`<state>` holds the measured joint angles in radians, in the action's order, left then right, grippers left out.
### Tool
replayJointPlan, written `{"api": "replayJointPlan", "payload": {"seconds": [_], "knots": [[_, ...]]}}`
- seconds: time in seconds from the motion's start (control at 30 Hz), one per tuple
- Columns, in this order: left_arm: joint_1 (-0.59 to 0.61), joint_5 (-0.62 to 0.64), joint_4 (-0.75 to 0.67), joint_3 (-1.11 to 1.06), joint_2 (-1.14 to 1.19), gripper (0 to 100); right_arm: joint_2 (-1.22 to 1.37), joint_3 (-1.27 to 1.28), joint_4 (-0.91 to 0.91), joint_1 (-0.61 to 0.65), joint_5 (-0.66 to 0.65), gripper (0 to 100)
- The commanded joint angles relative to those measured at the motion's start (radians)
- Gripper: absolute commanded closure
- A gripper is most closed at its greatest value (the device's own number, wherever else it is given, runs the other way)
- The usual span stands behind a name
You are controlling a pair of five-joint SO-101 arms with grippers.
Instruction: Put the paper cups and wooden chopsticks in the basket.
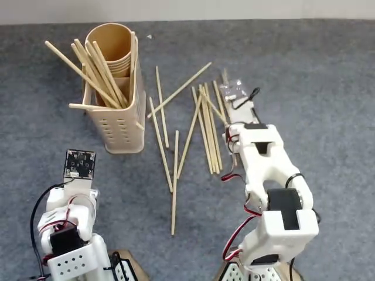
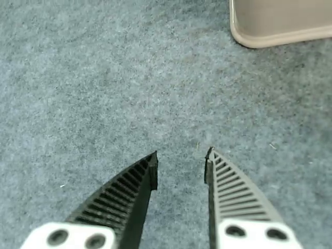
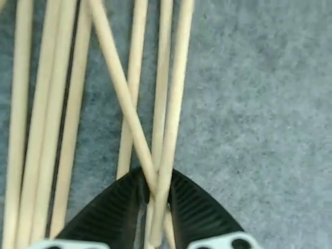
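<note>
A beige perforated basket point(image 1: 120, 126) stands at the back left, holding a stack of paper cups point(image 1: 112, 45) and several wooden chopsticks point(image 1: 94, 73). More chopsticks point(image 1: 208, 126) lie loose on the grey carpet to its right. My right arm point(image 1: 263, 158) stretches over the right-hand bundle. My right gripper point(image 3: 154, 188) is shut on two or three chopsticks point(image 3: 174, 104) of that bundle, one crossing the others. My left gripper point(image 2: 181, 158) hangs open just above bare carpet, with the basket's corner point(image 2: 275, 28) ahead of it and nothing between its fingers.
Two long chopsticks point(image 1: 174, 175) lie in the middle between the arms, and another pair point(image 1: 161, 105) lies close to the basket. My left arm point(image 1: 67, 225) sits folded at the near left. Grey carpet extends on all sides.
</note>
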<state>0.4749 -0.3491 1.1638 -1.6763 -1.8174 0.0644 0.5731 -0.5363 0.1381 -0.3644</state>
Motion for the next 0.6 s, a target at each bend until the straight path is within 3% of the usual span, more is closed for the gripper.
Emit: {"api": "replayJointPlan", "payload": {"seconds": [0.0,0.23,0.5,0.57], "knots": [[-0.008,-0.006,-0.002,-0.015,-0.002,83,-0.268,-0.013,0.01,0.012,-0.009,99.3],[-0.033,-0.006,-0.002,-0.016,-0.002,83,-0.73,0.005,0.254,0.133,-0.008,99.3],[-0.041,-0.006,0.0,-0.016,-0.002,83,-0.874,0.099,0.568,0.315,-0.006,99.3],[-0.041,-0.006,0.0,-0.016,-0.002,83,-0.875,0.136,0.659,0.355,0.046,99.3]]}}
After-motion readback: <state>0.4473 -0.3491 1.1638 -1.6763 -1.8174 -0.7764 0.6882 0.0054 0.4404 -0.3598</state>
